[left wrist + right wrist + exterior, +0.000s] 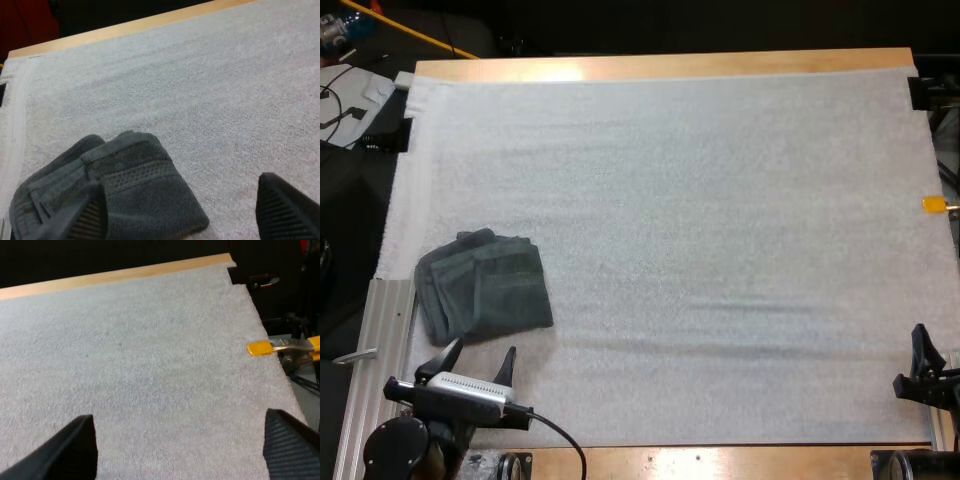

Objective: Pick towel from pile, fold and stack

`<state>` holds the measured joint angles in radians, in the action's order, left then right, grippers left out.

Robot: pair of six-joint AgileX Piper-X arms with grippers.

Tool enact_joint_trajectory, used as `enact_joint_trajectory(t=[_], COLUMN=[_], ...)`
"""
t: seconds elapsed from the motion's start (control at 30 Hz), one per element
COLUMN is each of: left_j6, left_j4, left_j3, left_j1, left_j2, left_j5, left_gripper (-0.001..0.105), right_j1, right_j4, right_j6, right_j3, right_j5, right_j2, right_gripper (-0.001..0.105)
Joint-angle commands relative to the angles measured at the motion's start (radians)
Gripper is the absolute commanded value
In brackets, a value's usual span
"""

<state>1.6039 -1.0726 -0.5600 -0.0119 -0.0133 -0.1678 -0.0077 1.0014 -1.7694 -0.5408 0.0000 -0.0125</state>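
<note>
Towels (485, 285) lie folded in a dark grey-green stack on the left side of the white mat (720, 200), near its near edge and well apart from the bench (670, 66) rim at the far side. They look soft, light and limp, likely to sag and unfold if lifted by one layer, but not fragile and not slippery against rubbery fingers. The best hold, I judge, is a pinch across a thick folded edge or corner (the ribbed band towards the far side seems firmest), taking all the layers of one towel together.

The left pincer (482, 350) hovers just on the near side of the stack, its fingers spread wide and holding nothing. The right pincer (180, 452) stands over bare mat at the right edge, also spread and empty.

How many towels make up the stack is hard to tell, since the layers merge in colour. In the left wrist view one finger covers the stack's near corner.
</note>
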Motion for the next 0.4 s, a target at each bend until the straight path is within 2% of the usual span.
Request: enact_joint_trajectory(t=[0.0, 0.37], left_j6=[0.005, 0.008], left_j4=[0.019, 0.023], left_j3=[0.005, 0.013], left_j1=[0.003, 0.002], left_j2=[-0.138, -0.142], left_j5=[-0.002, -0.002], left_gripper=[0.061, 0.061], right_j1=[-0.002, -0.002], right_j4=[-0.006, -0.008], right_j6=[0.002, 0.006], right_j3=[0.012, 0.048], right_j5=[0.003, 0.003], right_j2=[-0.038, -0.041], right_gripper=[0.067, 0.066])
